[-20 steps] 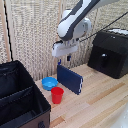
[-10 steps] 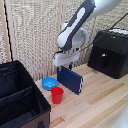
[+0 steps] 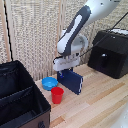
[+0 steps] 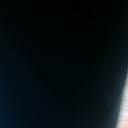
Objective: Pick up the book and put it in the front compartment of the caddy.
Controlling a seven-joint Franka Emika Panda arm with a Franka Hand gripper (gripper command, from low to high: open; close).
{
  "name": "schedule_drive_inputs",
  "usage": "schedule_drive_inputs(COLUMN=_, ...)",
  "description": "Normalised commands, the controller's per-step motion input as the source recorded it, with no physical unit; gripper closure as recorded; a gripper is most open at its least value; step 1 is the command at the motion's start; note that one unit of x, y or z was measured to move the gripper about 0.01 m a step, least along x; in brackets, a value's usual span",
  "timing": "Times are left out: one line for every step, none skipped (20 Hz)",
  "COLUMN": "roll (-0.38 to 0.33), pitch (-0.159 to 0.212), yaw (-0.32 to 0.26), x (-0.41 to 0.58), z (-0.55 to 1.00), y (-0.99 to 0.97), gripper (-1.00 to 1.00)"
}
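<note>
The dark navy book (image 3: 70,81) stands on edge on the wooden table, a little right of the exterior view's centre. My gripper (image 3: 63,70) is directly over it, its fingers down at the book's top edge. The fingers are too small and dark to show how wide they stand. In the wrist view the book (image 4: 60,60) fills almost the whole picture as a dark surface. The black fabric caddy (image 3: 20,102), with an inner divider, sits at the exterior view's lower left.
A red cup (image 3: 57,95) and a small blue bowl (image 3: 49,83) stand between the book and the caddy. A black hard-shelled machine (image 3: 110,52) sits at the exterior view's right. A slatted wall runs behind the table.
The arm has lowered, bringing the gripper down from well above the book to its top edge. The book, cup and bowl have not moved.
</note>
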Motion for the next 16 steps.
schedule_drive_inputs(roll=-0.005, pitch=0.000, yaw=0.000, x=0.000, z=-0.12, y=-0.01, gripper=1.00)
schedule_drive_inputs(roll=-0.020, pitch=0.000, yaw=0.000, x=0.000, z=-0.13, y=-0.01, gripper=1.00)
schedule_drive_inputs(roll=-0.034, pitch=0.000, yaw=0.000, x=0.003, z=-0.12, y=0.00, gripper=1.00)
schedule_drive_inputs(roll=-0.046, pitch=0.000, yaw=-0.001, x=0.020, z=-0.08, y=0.00, gripper=1.00)
schedule_drive_inputs(roll=-0.052, pitch=0.000, yaw=-0.058, x=0.000, z=0.00, y=0.00, gripper=1.00)
schedule_drive_inputs(roll=-0.048, pitch=0.000, yaw=-0.101, x=0.000, z=0.00, y=-0.01, gripper=1.00)
schedule_drive_inputs(roll=-0.061, pitch=0.000, yaw=-0.171, x=-0.003, z=0.04, y=-0.01, gripper=1.00)
schedule_drive_inputs(roll=-0.088, pitch=0.000, yaw=-0.209, x=-0.014, z=0.29, y=0.00, gripper=1.00)
schedule_drive_inputs(roll=-0.087, pitch=0.021, yaw=-0.252, x=0.000, z=0.51, y=-0.11, gripper=1.00)
schedule_drive_inputs(roll=-0.066, pitch=0.164, yaw=-0.258, x=0.000, z=0.45, y=-0.27, gripper=1.00)
schedule_drive_inputs(roll=-0.077, pitch=0.159, yaw=-0.264, x=0.091, z=0.52, y=-0.23, gripper=1.00)
schedule_drive_inputs(roll=-0.074, pitch=0.086, yaw=-0.250, x=0.006, z=0.71, y=-0.16, gripper=1.00)
schedule_drive_inputs(roll=-0.060, pitch=0.089, yaw=-0.253, x=0.006, z=0.84, y=-0.12, gripper=1.00)
schedule_drive_inputs(roll=-0.018, pitch=0.043, yaw=-0.240, x=0.054, z=1.00, y=-0.10, gripper=1.00)
schedule_drive_inputs(roll=0.000, pitch=0.000, yaw=-0.209, x=0.031, z=1.00, y=-0.04, gripper=1.00)
schedule_drive_inputs(roll=0.000, pitch=0.000, yaw=-0.190, x=0.066, z=1.00, y=-0.07, gripper=1.00)
